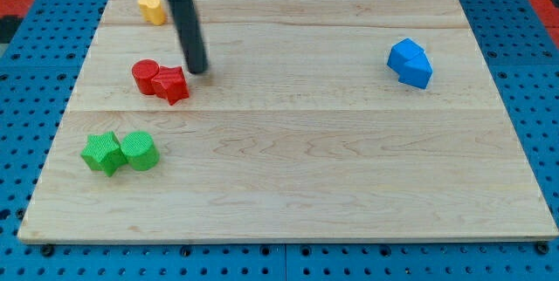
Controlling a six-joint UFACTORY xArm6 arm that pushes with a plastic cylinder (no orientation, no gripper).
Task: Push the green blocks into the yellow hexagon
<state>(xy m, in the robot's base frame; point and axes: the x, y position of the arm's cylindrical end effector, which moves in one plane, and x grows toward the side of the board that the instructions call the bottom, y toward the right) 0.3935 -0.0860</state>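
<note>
Moving beside the red blocks (pixel 161 79), my tip (pixel 198 70) holds nothing, well above both green blocks (pixel 120 152).

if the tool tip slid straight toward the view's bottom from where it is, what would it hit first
Probably nothing: my tip is just right of the red star, and the green blocks lie further left. It may graze the star; depth is unclear.
</note>
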